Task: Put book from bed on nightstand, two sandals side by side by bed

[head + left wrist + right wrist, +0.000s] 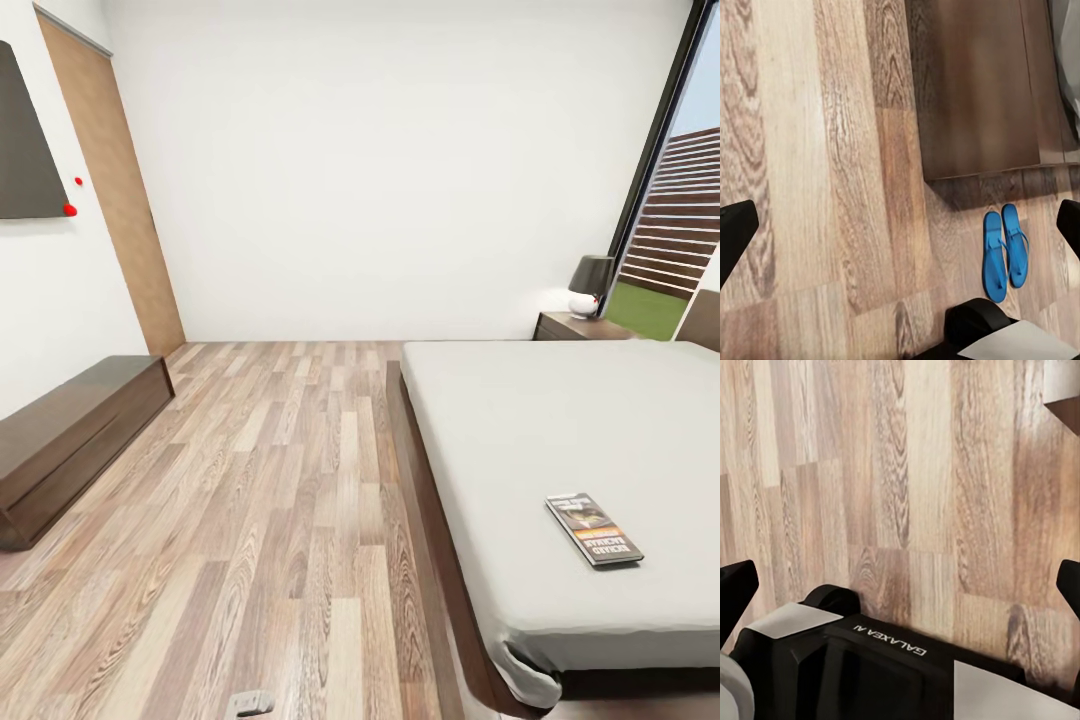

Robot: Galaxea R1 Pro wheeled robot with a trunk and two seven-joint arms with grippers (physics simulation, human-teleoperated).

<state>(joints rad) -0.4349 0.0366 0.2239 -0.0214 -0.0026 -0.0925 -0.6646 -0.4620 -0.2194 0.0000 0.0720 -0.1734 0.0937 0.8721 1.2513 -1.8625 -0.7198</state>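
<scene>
The book, dark-covered with an orange band, lies flat on the white mattress of the bed, near its foot end. The nightstand stands beyond the bed's far side and bears a dark-shaded lamp. Both blue sandals lie side by side on the plank floor, close to the bed's dark wooden frame. My left gripper hangs open above the floor beside them, holding nothing. Over bare planks, my right gripper is open too and equally empty.
A low dark bench runs along the left wall, with a light wooden door beyond it. A tall dark-framed window is at the right. Wood floor stretches between bench and bed. My black base sits below the right gripper.
</scene>
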